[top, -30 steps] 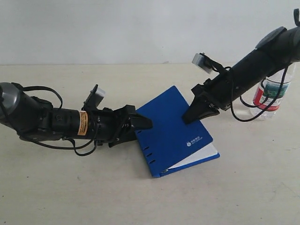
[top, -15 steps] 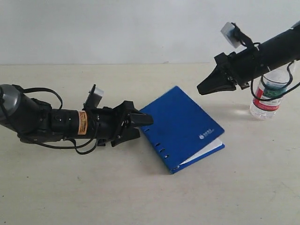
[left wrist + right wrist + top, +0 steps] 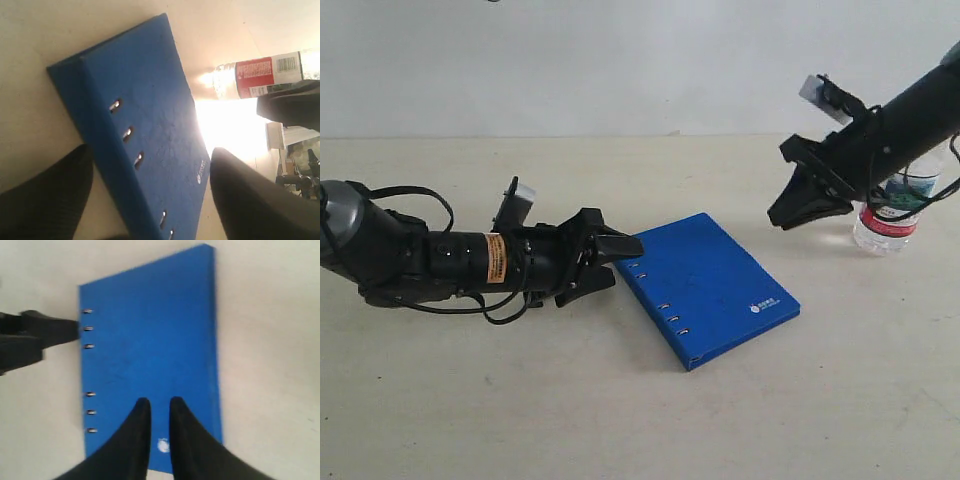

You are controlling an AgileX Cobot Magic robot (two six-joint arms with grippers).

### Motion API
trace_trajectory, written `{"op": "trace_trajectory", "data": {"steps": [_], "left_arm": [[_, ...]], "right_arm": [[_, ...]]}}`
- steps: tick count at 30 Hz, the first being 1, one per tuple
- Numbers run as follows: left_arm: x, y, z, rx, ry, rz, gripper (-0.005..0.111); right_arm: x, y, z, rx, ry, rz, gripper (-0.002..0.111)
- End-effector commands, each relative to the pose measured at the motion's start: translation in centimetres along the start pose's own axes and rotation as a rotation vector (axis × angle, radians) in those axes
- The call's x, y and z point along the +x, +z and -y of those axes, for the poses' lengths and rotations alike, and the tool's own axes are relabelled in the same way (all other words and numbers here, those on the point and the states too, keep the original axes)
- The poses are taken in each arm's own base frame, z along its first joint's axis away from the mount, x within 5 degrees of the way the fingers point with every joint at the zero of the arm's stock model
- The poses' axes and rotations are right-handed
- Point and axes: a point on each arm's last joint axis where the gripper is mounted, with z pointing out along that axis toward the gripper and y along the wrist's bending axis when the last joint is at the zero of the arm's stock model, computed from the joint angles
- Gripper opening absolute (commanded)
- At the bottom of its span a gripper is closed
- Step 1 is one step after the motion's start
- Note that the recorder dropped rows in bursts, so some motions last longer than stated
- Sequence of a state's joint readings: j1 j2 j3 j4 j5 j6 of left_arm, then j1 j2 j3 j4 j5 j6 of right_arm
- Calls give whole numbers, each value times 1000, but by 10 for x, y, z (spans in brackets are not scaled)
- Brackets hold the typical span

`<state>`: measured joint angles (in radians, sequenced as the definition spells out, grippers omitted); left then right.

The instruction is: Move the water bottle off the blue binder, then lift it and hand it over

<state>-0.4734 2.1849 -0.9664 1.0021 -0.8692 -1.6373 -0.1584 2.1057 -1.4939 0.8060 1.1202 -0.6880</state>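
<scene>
water bottle (image 3: 885, 228): upright on worktop (image 3: 520, 400) at far right, off the binder (image 3: 710, 285), so lifting can start | binder: flat, closed | left jaws: wide, low at holed edge, seemingly lined up to grip it | right jaws: narrow slit, empty, raised near bottle

Two black claws are in view, the left claw (image 3: 620, 262) and the right claw (image 3: 782, 217), each with two fingers, over one pale tabletop (image 3: 520, 400). There is one flat, deep-blue rectangular binder (image 3: 715, 285), just ahead of the left claw's tips, and one small clear plastic water bottle with a red and white label (image 3: 900, 215), just behind the right claw. The binder carries six small metal-ringed holes (image 3: 88, 346) along one edge, in two groups of three, and one small white logo (image 3: 163, 445).
</scene>
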Motion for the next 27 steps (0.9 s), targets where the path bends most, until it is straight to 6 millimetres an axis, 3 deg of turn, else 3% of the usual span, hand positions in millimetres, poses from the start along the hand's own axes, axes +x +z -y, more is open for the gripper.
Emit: {"op": "trace_trajectory", "data": {"steps": [1,4,13,20,27], "left_arm": [[2,1,-2,-6,-46,-11,62],[2,1,-3,-12,-49,-11,62],[16,12,4,-65,14,-131,62],[13,19,17,-11,-31,-152,62],[11,20,26,62,-52,-164,62]], "right_arm": [[2,14,24,119,92,-24,39],[2,22,31,125,105,-24,55],[0,31,40,142,122,7,55],[7,50,48,55,196,-44,55],[11,67,35,-263,199,-79,55]]}}
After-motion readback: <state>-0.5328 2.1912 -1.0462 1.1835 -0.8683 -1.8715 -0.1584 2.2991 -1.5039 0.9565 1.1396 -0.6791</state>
